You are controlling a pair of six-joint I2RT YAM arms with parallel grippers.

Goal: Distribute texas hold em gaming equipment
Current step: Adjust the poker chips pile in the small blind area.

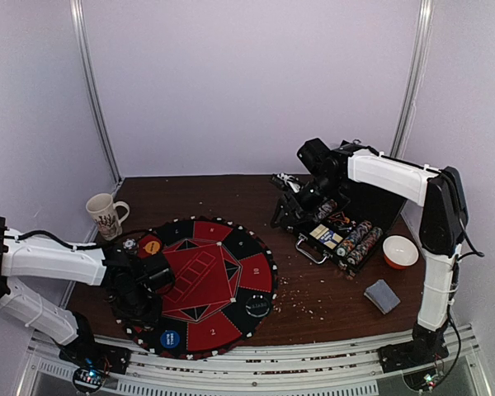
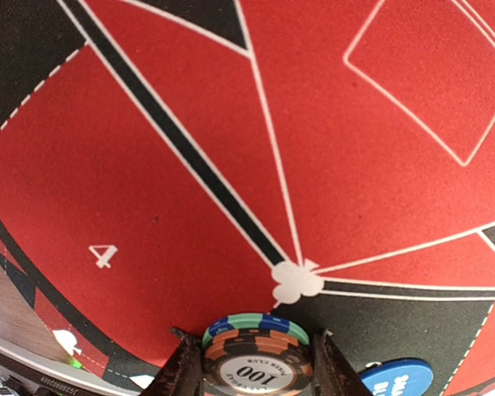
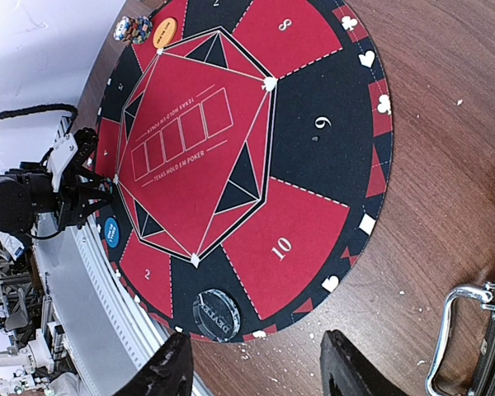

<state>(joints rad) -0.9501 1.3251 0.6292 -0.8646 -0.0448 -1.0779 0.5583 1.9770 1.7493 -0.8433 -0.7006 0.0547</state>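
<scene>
The round mat [image 1: 231, 272] is laid out like a table with numbered seats, so the gear is being shared out around its rim. Taking the overhead view as the clock face, a yellow disc [image 1: 151, 246] sits at about 10 o'clock. A blue disc [image 1: 170, 338] lies at 7, and a dark disc with a clear top [image 1: 257, 305] at 4. A small pile of chips [image 1: 129, 243] rests just off the rim, also near 10. The rest of the chips [image 1: 359, 239] lie in rows in the open case [image 1: 375, 202], off the mat towards 2 o'clock.

The left claw [image 1: 139, 287] is down at the mat's 9 o'clock edge, by the red seat marked 4. It is roughly half closed around a short stack of chips [image 2: 256, 351], an orange-and-black one on top and green and blue ones under it. Both fingers [image 2: 181, 375] look pressed against the stack's sides. I'd call that a grip, though I can't tell whether the stack still rests on the felt. My guess is that this seat is where the stack belongs.

The right claw [image 3: 260, 375] hangs by the case with its fingers about half apart and nothing between them. It touches nothing I can see, and it looks well placed to fetch more chips.
</scene>
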